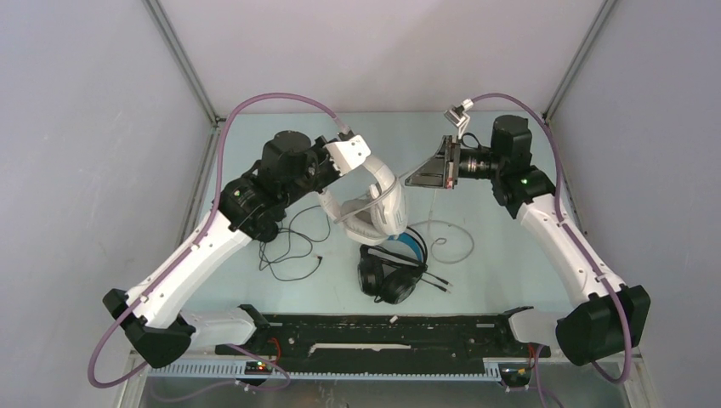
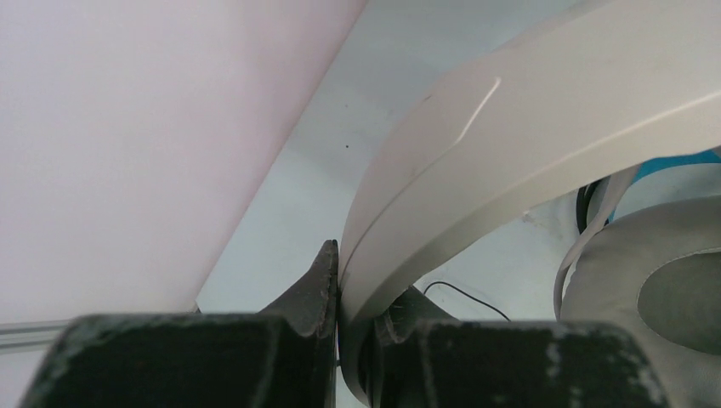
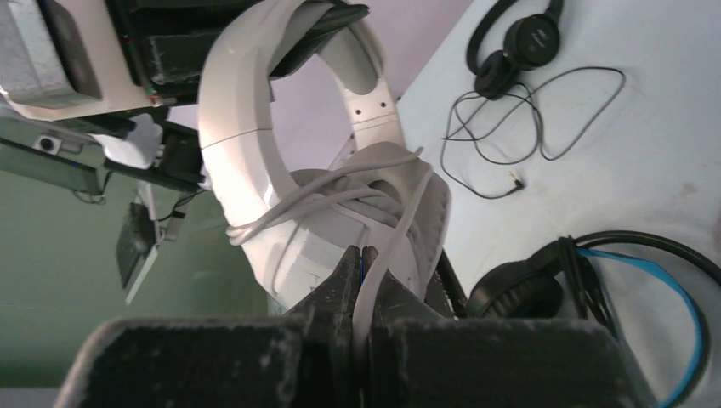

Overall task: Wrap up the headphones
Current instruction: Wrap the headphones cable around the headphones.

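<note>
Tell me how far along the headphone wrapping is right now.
Done: a few turns of white cord lie around the ear cups of the white headphones. In hand: the left gripper clamps their headband while the right gripper pinches the cord's free length. Left: the small black pair lies on the table, cord loose.

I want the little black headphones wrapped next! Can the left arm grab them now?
Probably not yet. The left gripper is shut on the headband of the white headphones, so it's busy. The small black headphones lie in the open on the table.
</note>
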Tool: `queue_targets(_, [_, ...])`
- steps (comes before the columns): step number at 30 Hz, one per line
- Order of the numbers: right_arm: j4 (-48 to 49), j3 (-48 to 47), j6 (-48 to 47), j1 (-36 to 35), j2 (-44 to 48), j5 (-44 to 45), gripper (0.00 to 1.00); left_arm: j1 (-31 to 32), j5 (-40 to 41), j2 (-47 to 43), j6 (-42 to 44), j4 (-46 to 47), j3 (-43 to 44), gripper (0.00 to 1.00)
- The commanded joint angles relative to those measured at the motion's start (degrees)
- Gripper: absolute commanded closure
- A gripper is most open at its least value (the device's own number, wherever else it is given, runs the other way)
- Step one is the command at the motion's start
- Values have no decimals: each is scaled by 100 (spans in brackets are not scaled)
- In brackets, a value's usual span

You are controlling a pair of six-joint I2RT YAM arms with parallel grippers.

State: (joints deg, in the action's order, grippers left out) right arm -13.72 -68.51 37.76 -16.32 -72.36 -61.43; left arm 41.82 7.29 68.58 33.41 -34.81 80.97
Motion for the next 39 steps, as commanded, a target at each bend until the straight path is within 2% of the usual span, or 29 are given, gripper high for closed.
queue_targets(1, [2436,129,1581,263,350,-494,100,-58,682,-24,773,-955,-114,100])
queue_targets(5, [3503,322,2516,299,351,-573,100,-55,872,-20,648,-796,-121,100])
queue_targets(18, [5705,399,4430,-106,37,-195,100,-56,1033,77,296,-647,-133,100])
queue_targets(28, [6450,391,4950,-425,-199,113,96,-60,941,127,80,-684,-32,100])
queue_targets(34, [6391,391,4889,-597,-269,196,100,-58,1106,355,-279,-815,267,100])
queue_targets(39, [6130,391,4680,-774,-231,223,100,-52,1539,750,-943,-1166,780,100])
